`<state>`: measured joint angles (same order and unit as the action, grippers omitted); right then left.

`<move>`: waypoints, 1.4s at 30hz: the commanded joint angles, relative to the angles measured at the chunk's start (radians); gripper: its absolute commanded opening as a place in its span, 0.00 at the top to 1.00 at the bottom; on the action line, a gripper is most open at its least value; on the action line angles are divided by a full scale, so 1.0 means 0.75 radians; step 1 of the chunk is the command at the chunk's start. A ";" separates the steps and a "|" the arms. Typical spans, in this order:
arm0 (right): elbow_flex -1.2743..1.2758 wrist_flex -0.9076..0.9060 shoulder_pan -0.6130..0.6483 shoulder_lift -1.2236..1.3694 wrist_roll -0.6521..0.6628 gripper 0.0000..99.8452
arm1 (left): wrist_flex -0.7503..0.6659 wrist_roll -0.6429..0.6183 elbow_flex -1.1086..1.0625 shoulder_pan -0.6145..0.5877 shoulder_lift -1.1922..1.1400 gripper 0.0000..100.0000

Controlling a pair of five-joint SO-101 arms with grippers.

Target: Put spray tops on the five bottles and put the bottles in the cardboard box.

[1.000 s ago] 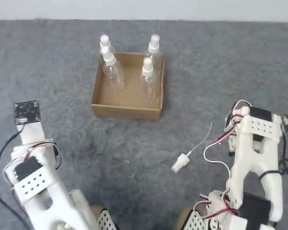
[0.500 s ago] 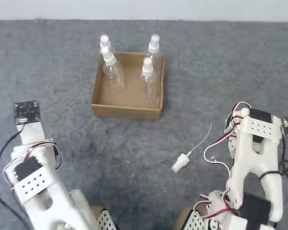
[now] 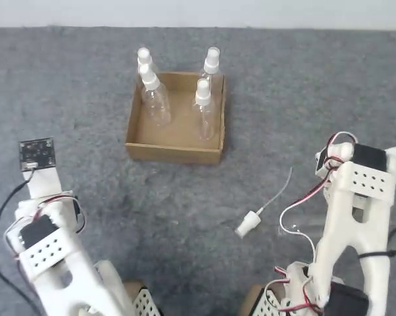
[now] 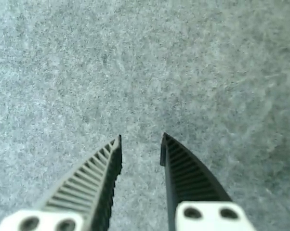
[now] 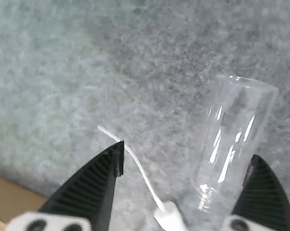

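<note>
While my right gripper (image 5: 186, 156) gapes wide, bottle (image 5: 236, 139) and spray top (image 5: 165, 214) on the carpet below its fingers, left gripper (image 4: 140, 142) slightly parted over carpet (image 4: 145, 57).

- cardboard box (image 3: 175, 153): plain brown
- bottles (image 3: 156, 102) in it: clear, w/ white tops
- loose spray top (image 3: 248, 223): white, pale thin tube
- lying bottle (image 5: 234, 139): clear
- carpet (image 3: 79, 99): mottled grey
- left gripper (image 4: 140, 144) & right gripper (image 5: 186, 156): black, ribbed

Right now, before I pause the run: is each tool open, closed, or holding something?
Left tool: open, holding nothing.
Right tool: open wide, holding nothing; a clear bottle lies on the carpet below, ungripped.
</note>
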<state>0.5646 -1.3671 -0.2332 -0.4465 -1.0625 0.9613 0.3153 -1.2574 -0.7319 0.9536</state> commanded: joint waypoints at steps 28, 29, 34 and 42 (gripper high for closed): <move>-0.160 -0.363 0.077 -0.066 1.667 0.67 | -0.043 -0.006 -0.007 0.000 0.041 0.88; -0.155 -0.365 0.077 -0.069 1.747 0.67 | -0.043 -0.006 -0.007 0.000 0.041 0.88; -0.086 -0.365 0.085 -0.073 2.113 0.67 | -0.043 -0.006 -0.007 0.000 0.041 0.88; -0.010 -0.375 0.181 -0.077 2.449 0.67 | -0.043 -0.006 -0.007 0.000 0.041 0.88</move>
<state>0.5646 -1.6310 -0.1350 -0.4496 0.6759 0.9613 0.3153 -1.2574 -0.7319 0.9536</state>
